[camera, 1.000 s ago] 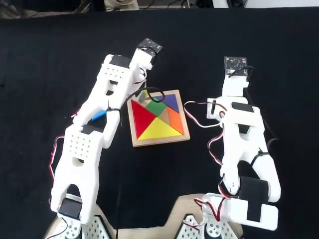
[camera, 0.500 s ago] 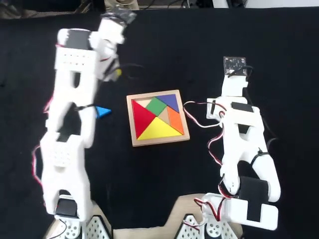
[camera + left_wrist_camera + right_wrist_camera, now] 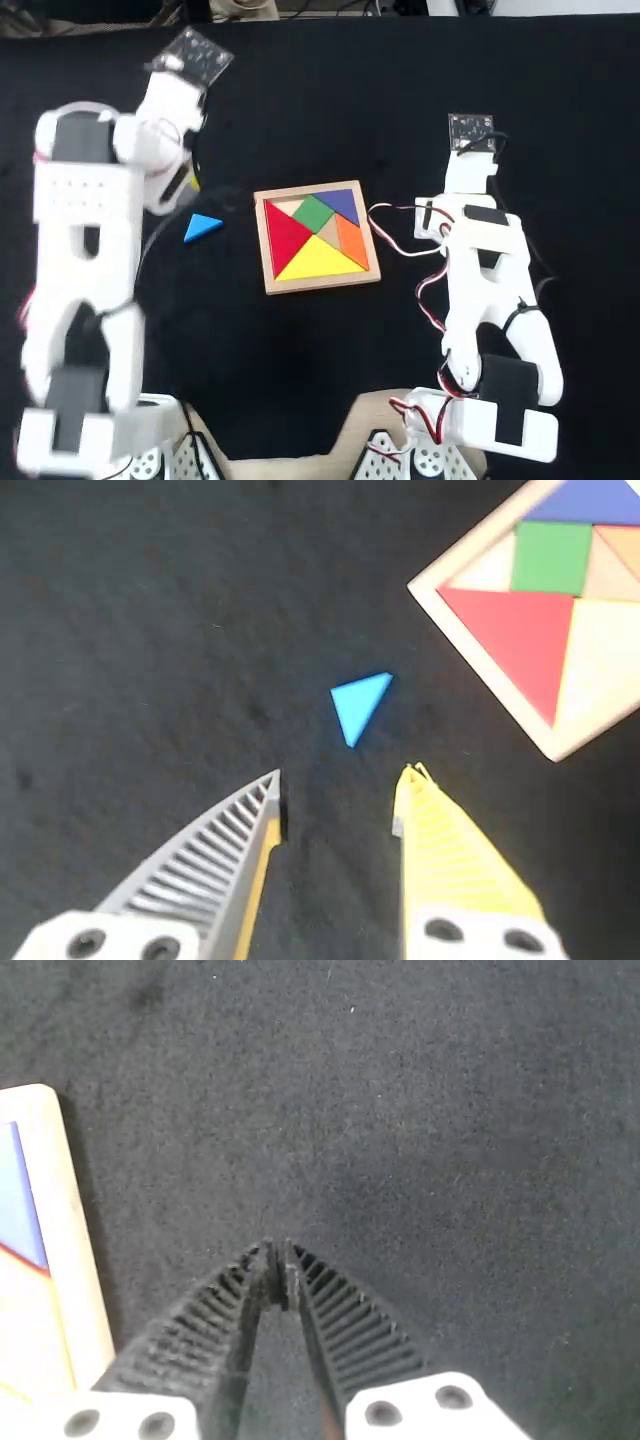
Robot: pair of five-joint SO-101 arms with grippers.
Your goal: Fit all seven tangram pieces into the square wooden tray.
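Step in hand: retrieval of the last loose piece. The blue triangle [image 3: 203,227] lies flat on the black table cover [image 3: 300,100], just beside the near-left side of the square wooden tray [image 3: 272,285] and clear of its rim. Inside the tray sit the red triangle [image 3: 285,240], yellow triangle [image 3: 320,262], green square [image 3: 314,214], purple piece [image 3: 343,205] and orange parallelogram [image 3: 352,240]. Two pale patches show among them, and it cannot be told which is bare floor and which an unpainted piece. The task is judged nearly complete, with the fit of the blue triangle outstanding. The left gripper [image 3: 340,778] hangs above the cover with jaws open and empty. The triangle lies just ahead of the fingertips and roughly on their centre line, not yet between them. The left arm stands along the left side of the table, with its wrist tipped down toward the piece. The next move is judged to call for a short advance and descent to bracket the thin piece. The jaws then close across two of its edges and carry it to the vacant slot, turned to match. The piece is low and flat, so a slip at closure is the likely fault. The right gripper [image 3: 275,1260] rests over bare cover beside the tray's far-right rim, jaws closed on nothing. Its arm is stretched forward along the tray's right side.
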